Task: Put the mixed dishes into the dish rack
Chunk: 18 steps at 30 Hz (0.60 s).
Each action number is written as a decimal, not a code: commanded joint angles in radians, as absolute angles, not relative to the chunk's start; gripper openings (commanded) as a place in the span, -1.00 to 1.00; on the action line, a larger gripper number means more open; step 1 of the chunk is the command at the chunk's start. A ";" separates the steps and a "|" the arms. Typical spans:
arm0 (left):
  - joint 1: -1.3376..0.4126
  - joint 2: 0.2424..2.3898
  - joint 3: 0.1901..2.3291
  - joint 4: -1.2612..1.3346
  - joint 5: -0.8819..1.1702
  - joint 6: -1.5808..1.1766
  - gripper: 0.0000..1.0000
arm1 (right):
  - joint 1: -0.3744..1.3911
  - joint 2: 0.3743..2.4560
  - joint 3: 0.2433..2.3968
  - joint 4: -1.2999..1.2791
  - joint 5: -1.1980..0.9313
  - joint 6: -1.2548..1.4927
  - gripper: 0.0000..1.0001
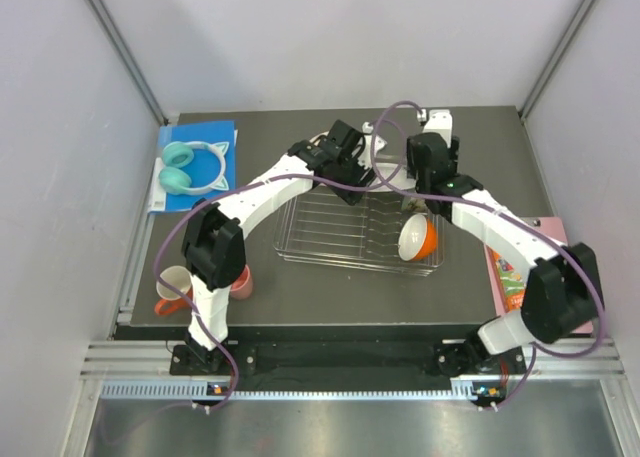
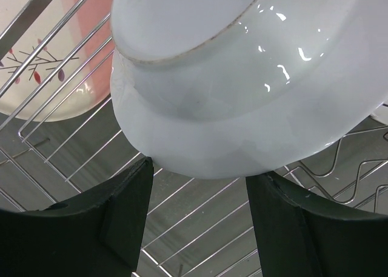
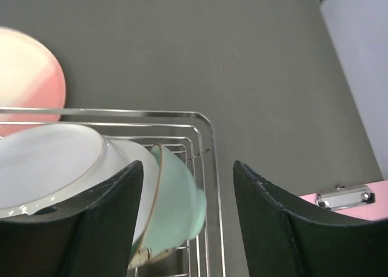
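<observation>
Left gripper point(image 2: 200, 174) jaws spread wide, gripping nothing. White plate point(image 2: 242, 77) tilts just beyond them over dish rack point(image 3: 121, 112) bars, apparently set on edge so the wires prop it. Right gripper point(image 3: 188, 165) open, empty, above mint-green bowl point(image 3: 182, 198) standing alongside.

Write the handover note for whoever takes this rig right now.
Left claw: open, at the lower edge of the white plate, no grip evident.
Right claw: open, empty, above a corner of the dish rack.
Loaded: orange bowl, mint-green bowl, white plate.
To load: pink-and-cream plate, on the table just outside the rack; orange mug and pink cup, at its near left.
</observation>
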<state>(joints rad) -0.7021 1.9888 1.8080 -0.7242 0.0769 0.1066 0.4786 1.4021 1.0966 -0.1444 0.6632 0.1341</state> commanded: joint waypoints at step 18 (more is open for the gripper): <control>-0.557 1.997 1.845 -0.706 0.086 0.031 0.31 | 0.466 1.413 1.016 -0.221 0.606 0.178 -0.09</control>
<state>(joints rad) -0.6422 1.9873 1.8030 -0.7284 0.0776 0.0799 0.4683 1.4666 1.0523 -0.2089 0.5907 0.1616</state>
